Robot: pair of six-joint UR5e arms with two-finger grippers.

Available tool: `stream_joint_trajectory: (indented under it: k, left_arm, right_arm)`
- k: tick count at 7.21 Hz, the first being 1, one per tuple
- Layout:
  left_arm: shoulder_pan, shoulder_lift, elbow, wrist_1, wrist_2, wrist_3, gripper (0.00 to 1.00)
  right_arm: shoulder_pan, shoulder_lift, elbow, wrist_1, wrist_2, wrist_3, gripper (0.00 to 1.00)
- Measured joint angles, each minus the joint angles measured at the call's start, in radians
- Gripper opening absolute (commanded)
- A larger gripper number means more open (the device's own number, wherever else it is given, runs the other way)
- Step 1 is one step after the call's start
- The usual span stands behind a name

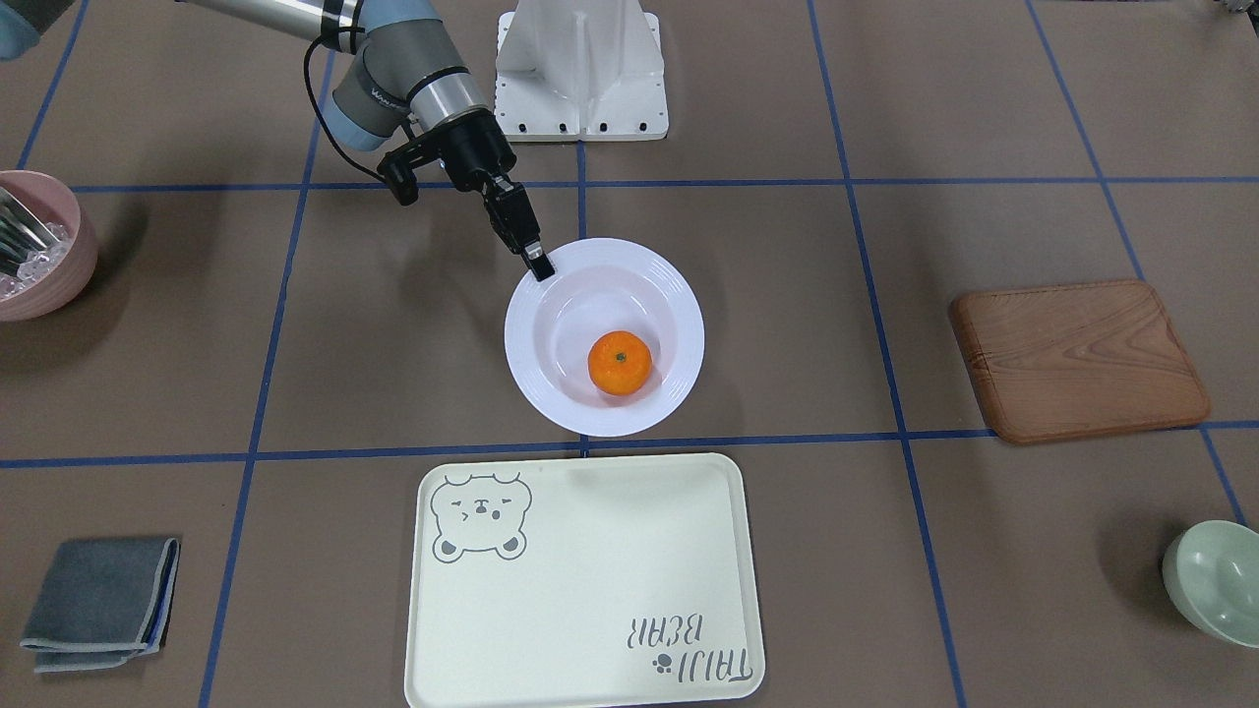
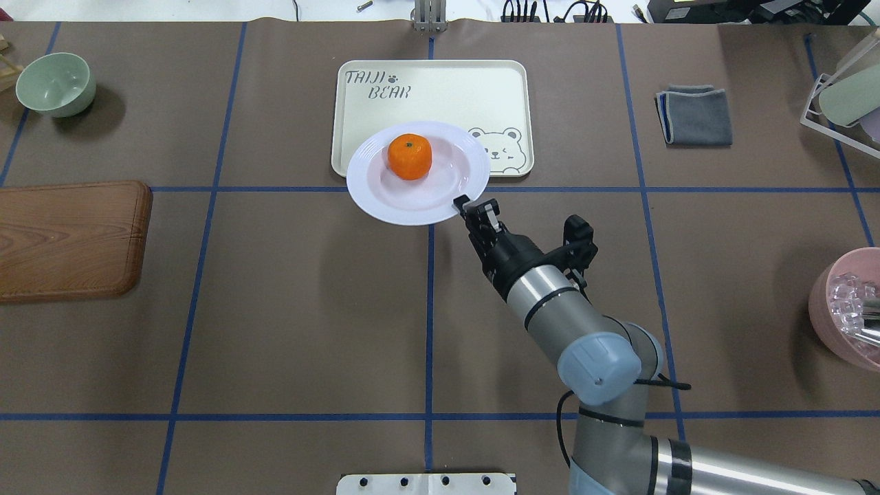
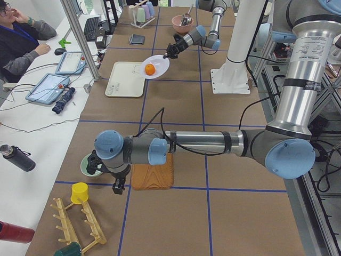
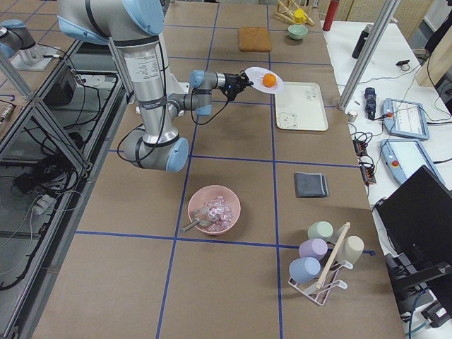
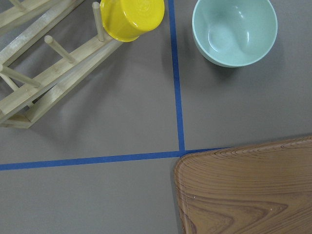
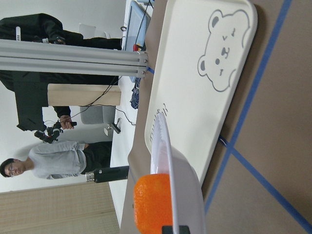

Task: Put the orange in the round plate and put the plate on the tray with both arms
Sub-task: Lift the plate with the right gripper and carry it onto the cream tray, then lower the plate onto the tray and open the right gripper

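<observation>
The right pincer (image 1: 536, 264) pinches the rim of the white plate (image 1: 561, 320), holding it above the middle of the bench with the orange (image 1: 620, 363) resting inside. The cream tray (image 1: 590, 590) lies just beyond, toward the bench edge away from the robot. The left pincer (image 3: 118, 183) hangs beside the wooden board (image 3: 152, 174); whether it is spread cannot be told.

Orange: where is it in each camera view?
Front-facing: orange centre, in the round plate.
Overhead: orange upper centre.
Exterior left: orange top, far.
Exterior right: orange top centre.
Left wrist: not in it.
Right wrist: orange bottom centre.
Landmark: the tray with its bear face.
</observation>
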Motion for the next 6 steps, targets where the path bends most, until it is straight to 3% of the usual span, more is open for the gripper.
stream_joint_trajectory:
  k: [3,6]
  left_arm:
    - [0.0,0.046,-0.069,0.003,0.031,-0.021,0.98]
    - [0.0,0.061,-0.09,0.004,0.034,-0.024,0.98]
  right_arm:
    - [0.167,0.189,-0.269,-0.071,0.111,0.085,0.0]
    - [0.235,0.408,-0.576,-0.127,0.162,0.151,0.0]
